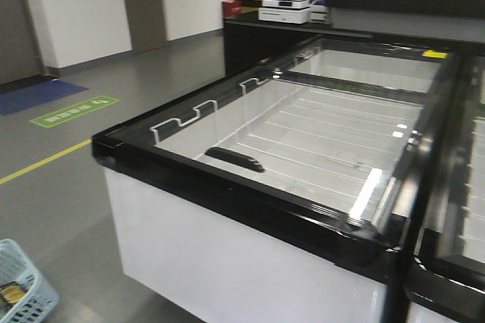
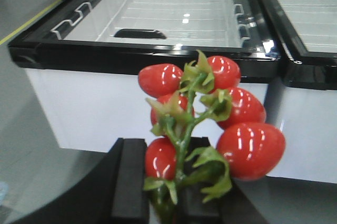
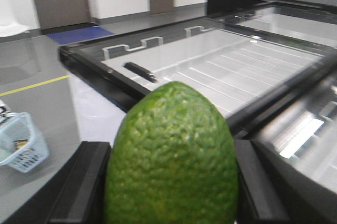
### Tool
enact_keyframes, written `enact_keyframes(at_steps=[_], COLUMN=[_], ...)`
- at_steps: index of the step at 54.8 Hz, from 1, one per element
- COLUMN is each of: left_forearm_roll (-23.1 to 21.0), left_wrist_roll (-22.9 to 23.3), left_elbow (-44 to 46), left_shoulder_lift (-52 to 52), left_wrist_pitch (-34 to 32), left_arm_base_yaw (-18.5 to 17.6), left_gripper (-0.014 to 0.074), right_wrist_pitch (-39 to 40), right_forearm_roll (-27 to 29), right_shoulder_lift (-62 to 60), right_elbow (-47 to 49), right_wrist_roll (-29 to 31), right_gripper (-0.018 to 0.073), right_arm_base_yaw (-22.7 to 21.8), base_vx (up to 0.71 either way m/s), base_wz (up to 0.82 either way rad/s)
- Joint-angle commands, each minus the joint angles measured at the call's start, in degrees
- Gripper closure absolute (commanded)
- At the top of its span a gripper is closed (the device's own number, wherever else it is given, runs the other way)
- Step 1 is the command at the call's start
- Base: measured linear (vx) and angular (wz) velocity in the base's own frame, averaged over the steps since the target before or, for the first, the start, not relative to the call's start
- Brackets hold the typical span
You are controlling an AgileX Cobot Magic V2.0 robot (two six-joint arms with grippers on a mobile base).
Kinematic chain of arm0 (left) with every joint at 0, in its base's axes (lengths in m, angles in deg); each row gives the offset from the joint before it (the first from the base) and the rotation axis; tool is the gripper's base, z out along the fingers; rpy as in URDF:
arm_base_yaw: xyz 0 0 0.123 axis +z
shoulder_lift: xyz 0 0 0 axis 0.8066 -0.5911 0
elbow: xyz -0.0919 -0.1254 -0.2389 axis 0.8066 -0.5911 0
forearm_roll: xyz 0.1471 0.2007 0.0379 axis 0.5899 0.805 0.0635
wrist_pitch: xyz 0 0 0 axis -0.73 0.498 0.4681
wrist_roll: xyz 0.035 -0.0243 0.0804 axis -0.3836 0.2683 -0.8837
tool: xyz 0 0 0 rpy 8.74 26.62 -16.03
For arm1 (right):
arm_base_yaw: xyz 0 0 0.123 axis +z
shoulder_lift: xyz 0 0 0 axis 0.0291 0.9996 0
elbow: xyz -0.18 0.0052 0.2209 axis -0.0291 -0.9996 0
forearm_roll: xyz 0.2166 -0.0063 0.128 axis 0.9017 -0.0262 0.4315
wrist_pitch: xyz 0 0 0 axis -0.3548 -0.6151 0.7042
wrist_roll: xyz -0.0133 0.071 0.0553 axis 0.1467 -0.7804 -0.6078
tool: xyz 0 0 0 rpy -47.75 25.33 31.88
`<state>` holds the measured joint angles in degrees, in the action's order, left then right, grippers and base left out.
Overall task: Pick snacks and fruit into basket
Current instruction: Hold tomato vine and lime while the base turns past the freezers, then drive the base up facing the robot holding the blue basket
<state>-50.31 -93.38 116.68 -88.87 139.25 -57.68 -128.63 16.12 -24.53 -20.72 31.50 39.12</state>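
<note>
In the left wrist view a bunch of glossy red fruit (image 2: 247, 148) on a green stem stands up between black fingers (image 2: 129, 182). My left gripper (image 2: 166, 195) is shut on its stem and lowest piece. A bumpy green oval fruit (image 3: 171, 161) fills the right wrist view, and my right gripper (image 3: 171, 187) is shut on it, a pad on each side. The light blue basket (image 1: 34, 274) stands on the floor at lower left, its wall (image 3: 31, 155) also showing in the right wrist view. Something dark and yellow lies inside it, too small to tell as snacks. Neither arm shows in the front view.
A white chest freezer with a black frame (image 1: 227, 186) and glass sliding lids stands straight ahead, a black handle (image 1: 233, 158) on the near lid. A second freezer (image 1: 455, 262) adjoins on the right. Grey floor with a yellow line (image 1: 45, 162) lies left. A counter with a printer (image 1: 284, 8) stands behind.
</note>
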Motion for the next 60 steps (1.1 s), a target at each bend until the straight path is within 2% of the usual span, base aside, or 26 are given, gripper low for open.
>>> enact_keyframes(at_steps=[1, 56, 60], left_forearm_roll=[-1.54, -1.54, -1.70], left_wrist_roll=[0.65, 0.65, 0.65], left_elbow=[1.37, 1.37, 1.37], left_shoulder_lift=[-0.78, -0.78, -0.78], left_wrist_pitch=[-4.62, -4.62, -4.62], left_arm_base_yaw=[-0.01, -0.01, -1.03], left_gripper=[0.0604, 0.0604, 0.0604], right_wrist_pitch=[4.37, 4.32, 4.32], right_forearm_roll=[-2.46, -2.46, -2.46], right_shoulder_lift=[0.66, 0.66, 0.66], right_elbow=[1.60, 1.60, 1.60], right_wrist_roll=[0.89, 0.89, 0.89], right_gripper=[0.0564, 0.0564, 0.0564], right_arm_base_yaw=[-0.42, -0.42, -0.42], base_vx=[0.17, 0.18, 0.18], base_wz=[0.73, 0.72, 0.55])
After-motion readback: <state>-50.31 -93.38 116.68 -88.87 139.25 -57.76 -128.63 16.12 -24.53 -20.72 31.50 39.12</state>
